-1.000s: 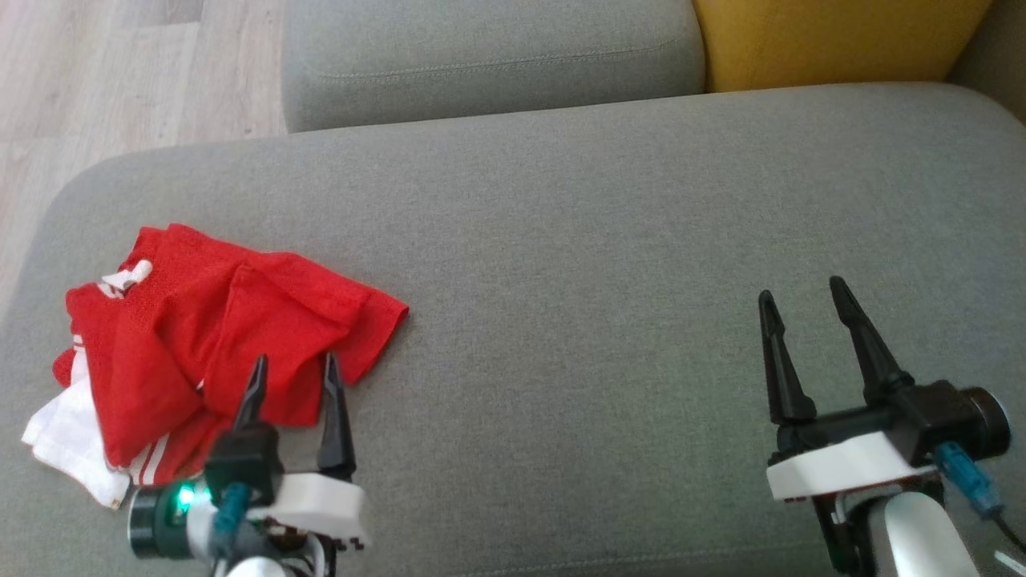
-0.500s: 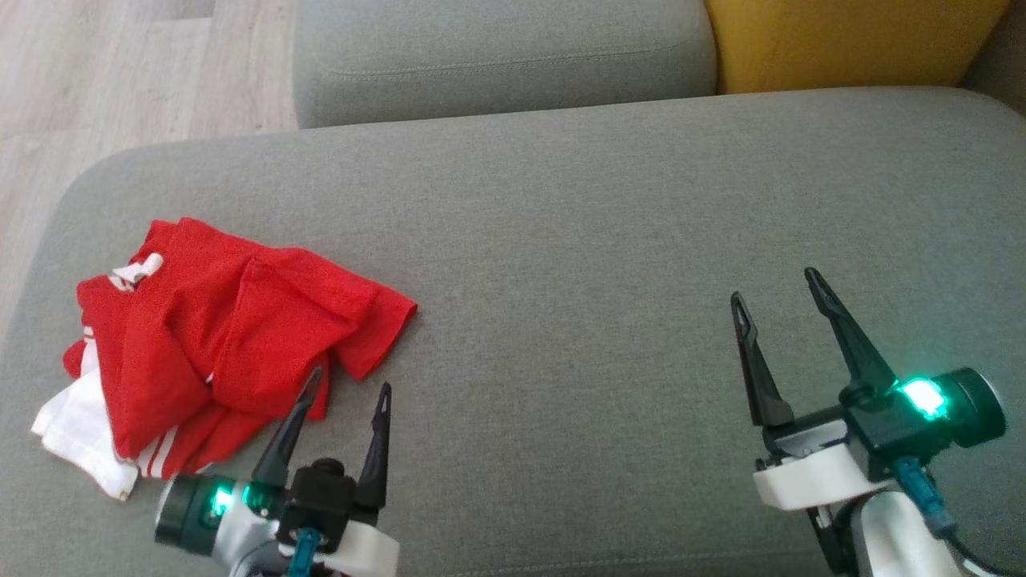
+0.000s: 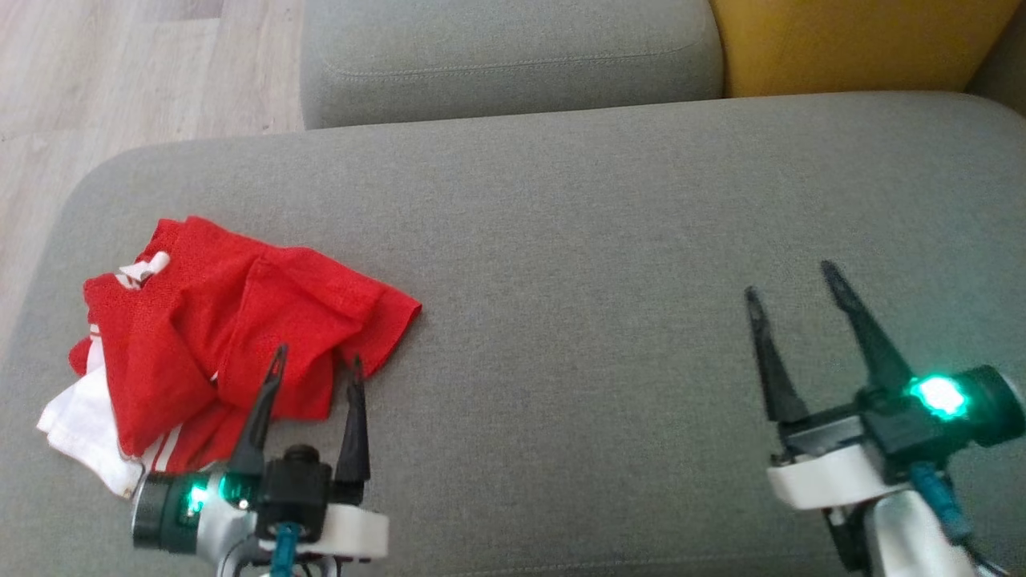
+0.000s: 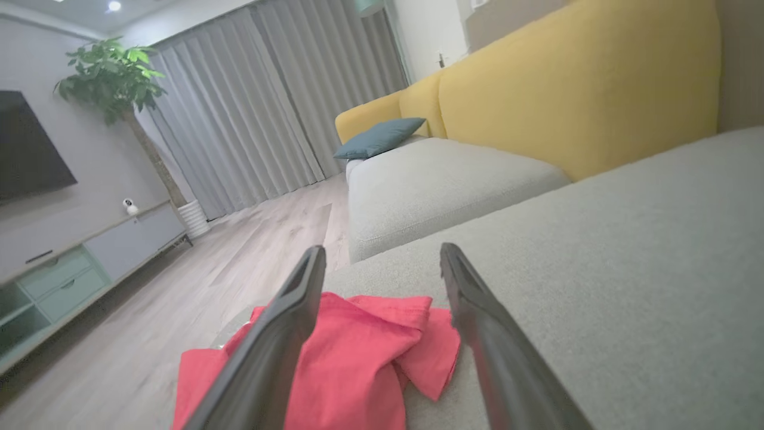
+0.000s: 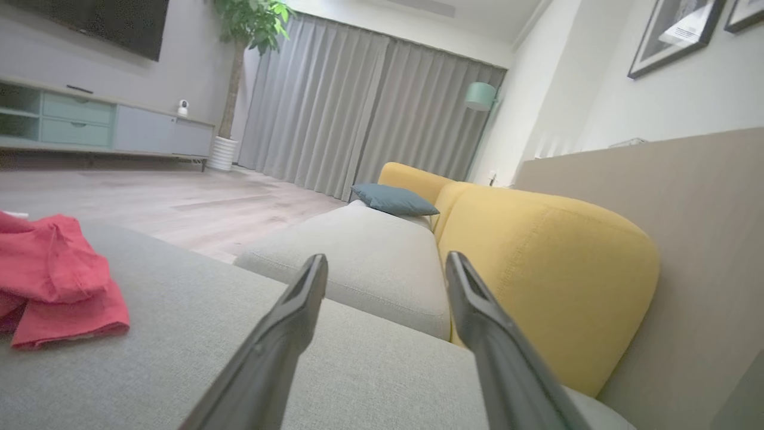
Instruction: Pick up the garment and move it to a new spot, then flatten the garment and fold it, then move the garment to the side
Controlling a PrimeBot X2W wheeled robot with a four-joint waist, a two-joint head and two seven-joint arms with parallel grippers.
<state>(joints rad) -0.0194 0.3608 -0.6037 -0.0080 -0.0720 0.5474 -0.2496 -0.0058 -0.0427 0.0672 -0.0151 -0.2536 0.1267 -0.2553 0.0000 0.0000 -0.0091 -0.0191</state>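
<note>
We see the red and white garment [image 3: 232, 320] lying crumpled on the left end of the grey sofa seat [image 3: 561, 240], near the edge by the wooden floor [image 3: 120, 72]. Its heap has the same shape as a second ago. It sits a little further right in the head view, but so does the rest of the scene, so we put that down to the camera.

The left gripper [image 3: 317, 355] has changed most. Half a second ago its fingers leaned to the right, with the tips just off the garment's near right edge. Now they point straight up the picture again, and the tips overlap the near red fold. The fingers stand wide apart and hold nothing. In the left wrist view, the garment [image 4: 352, 358] lies between and below the left gripper [image 4: 383, 249]. We cannot tell whether the fingers touch the cloth.

The right gripper [image 3: 789, 279] is well apart from the garment, over bare seat on the right. Its fingers are spread and empty, and it has barely shifted. In the right wrist view, the right gripper [image 5: 387, 257] points towards the yellow cushion [image 5: 549, 269], and the garment [image 5: 54, 280] is at the far left.
</note>
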